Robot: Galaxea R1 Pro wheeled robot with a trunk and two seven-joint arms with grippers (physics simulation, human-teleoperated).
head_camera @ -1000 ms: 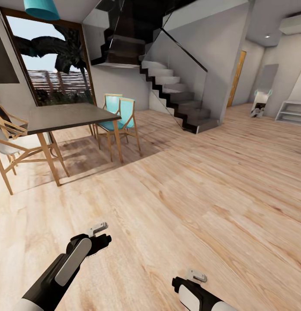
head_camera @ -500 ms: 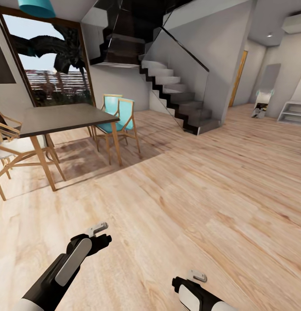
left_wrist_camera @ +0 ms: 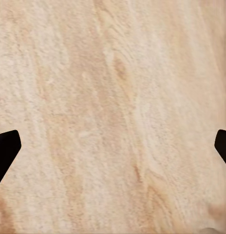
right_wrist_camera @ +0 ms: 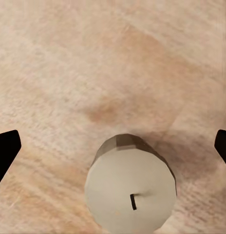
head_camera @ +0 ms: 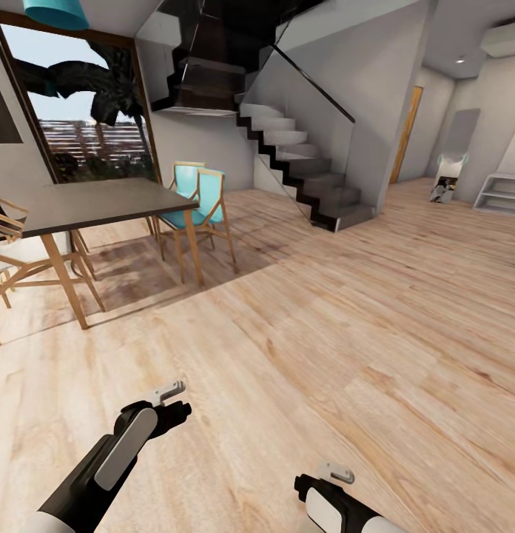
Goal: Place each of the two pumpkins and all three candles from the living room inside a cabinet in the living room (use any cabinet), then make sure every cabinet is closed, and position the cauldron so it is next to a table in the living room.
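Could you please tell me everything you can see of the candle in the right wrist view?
The candle is a squat, greyish-tan cylinder with faceted sides and a flat, paler top, marked by a short dark wick slot right of centre. It looks matte and waxy. It stands upright on the light wood-plank floor, casting a soft shadow, between the spread dark fingertips of the right end effector, which do not touch it.
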